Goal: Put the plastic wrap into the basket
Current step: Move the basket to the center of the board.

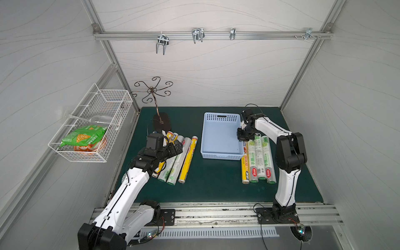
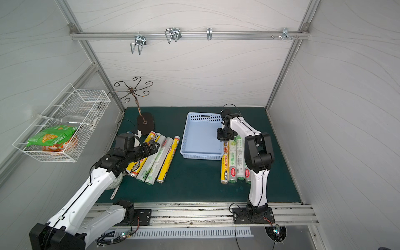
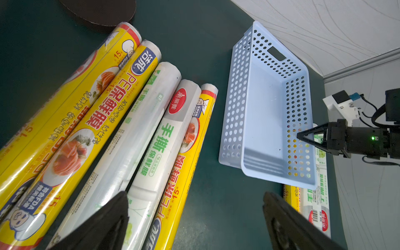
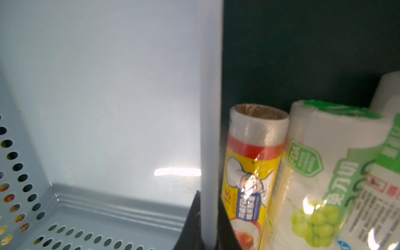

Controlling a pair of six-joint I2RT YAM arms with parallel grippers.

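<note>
The pale-blue basket [image 1: 220, 129] [image 2: 201, 138] [image 3: 264, 112] sits on the green mat with nothing in it. My right gripper [image 1: 240, 137] [image 2: 221, 135] [image 4: 208, 195] is shut on its right side wall [image 4: 211, 108], one finger inside and one outside. Several plastic wrap rolls [image 1: 258, 160] [image 2: 232, 162] [image 4: 253, 164] lie side by side just right of the basket. Several more rolls [image 1: 179, 160] [image 2: 155, 160] [image 3: 138, 134] lie to its left. My left gripper [image 1: 178, 147] [image 2: 154, 145] [image 3: 195, 194] hovers open over that group, holding nothing.
A white wire basket [image 1: 91, 127] with snack bags hangs on the left wall. A dark metal hook stand [image 1: 161, 121] stands behind the left rolls. Metal hooks [image 1: 197, 34] hang on the back rail. Green mat [image 1: 216, 179] lies between the two groups of rolls.
</note>
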